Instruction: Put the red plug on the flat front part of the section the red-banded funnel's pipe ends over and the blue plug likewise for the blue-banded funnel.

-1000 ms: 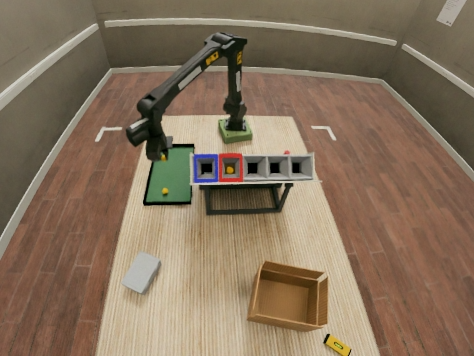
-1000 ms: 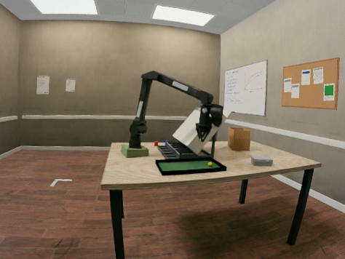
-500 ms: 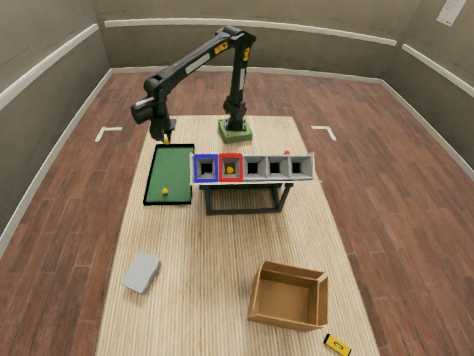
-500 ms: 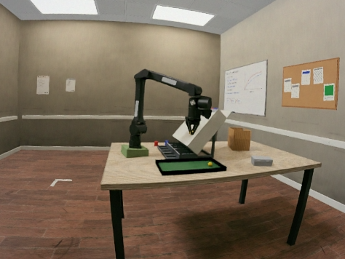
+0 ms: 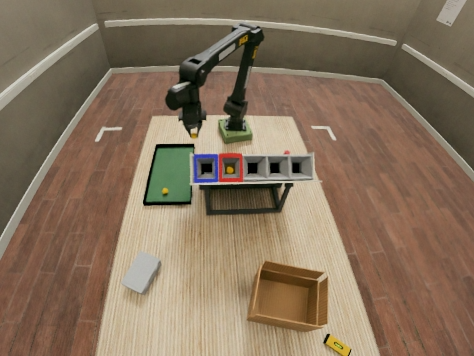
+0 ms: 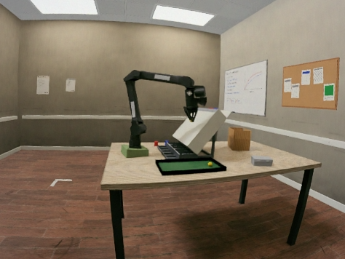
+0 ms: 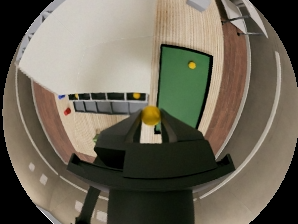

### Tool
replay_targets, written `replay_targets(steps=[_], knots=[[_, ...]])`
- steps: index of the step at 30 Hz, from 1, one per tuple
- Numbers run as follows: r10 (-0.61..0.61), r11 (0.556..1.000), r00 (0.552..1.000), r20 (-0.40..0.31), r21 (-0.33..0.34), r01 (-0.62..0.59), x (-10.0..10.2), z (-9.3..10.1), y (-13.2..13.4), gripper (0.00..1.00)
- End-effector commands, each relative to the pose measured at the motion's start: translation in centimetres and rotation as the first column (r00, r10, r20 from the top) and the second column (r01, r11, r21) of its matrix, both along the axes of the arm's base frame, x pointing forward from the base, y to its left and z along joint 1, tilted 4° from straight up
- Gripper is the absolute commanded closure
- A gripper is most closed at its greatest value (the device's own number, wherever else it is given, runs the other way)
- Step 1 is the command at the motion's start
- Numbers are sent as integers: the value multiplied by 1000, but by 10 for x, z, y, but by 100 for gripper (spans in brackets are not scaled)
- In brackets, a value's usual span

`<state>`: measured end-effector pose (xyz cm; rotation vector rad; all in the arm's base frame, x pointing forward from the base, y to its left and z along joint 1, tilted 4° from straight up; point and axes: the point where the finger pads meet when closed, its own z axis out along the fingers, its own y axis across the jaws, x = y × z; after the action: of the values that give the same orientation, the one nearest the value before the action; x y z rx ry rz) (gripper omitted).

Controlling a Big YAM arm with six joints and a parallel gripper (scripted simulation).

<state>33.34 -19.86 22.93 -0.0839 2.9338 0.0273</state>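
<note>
My gripper (image 5: 194, 133) (image 6: 191, 117) (image 7: 151, 112) is shut on a yellow marble (image 5: 194, 134) (image 7: 150, 115). It hangs in the air just behind and to the left of the blue-banded funnel (image 5: 205, 168), near the top edge of the white cover (image 6: 199, 129) (image 7: 87, 43). The red-banded funnel (image 5: 230, 167) has a yellow marble (image 5: 229, 170) sitting in it. The red plug (image 5: 286, 151) (image 6: 156, 143) (image 7: 67, 112) and the blue plug (image 6: 166, 142) (image 7: 61, 96) stand on the table by the row of sections (image 6: 175, 150) (image 7: 100, 104). A yellow spot (image 7: 136, 96) shows at one end of that row.
A green tray (image 5: 172, 160) (image 6: 182, 166) (image 7: 176, 96) left of the funnels holds one yellow marble (image 5: 165, 190) (image 6: 209, 164) (image 7: 192, 66). A grey block (image 5: 141, 272) (image 6: 261, 160), an open cardboard box (image 5: 290, 295) (image 6: 239, 138) and a small yellow tool (image 5: 336, 344) lie nearer the table's front.
</note>
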Motion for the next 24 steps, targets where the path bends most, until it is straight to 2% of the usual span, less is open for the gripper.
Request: replay_targets(steps=[1, 13, 15, 24], knots=[[-49, 999, 999, 14, 11, 49, 3, 12, 19, 100], [-26, 1000, 992, 123, 4, 25, 16, 60, 104, 100], [-26, 1000, 992, 123, 4, 25, 16, 60, 104, 100], [-29, 1000, 980, 197, 6, 28, 27, 96, 170, 100]])
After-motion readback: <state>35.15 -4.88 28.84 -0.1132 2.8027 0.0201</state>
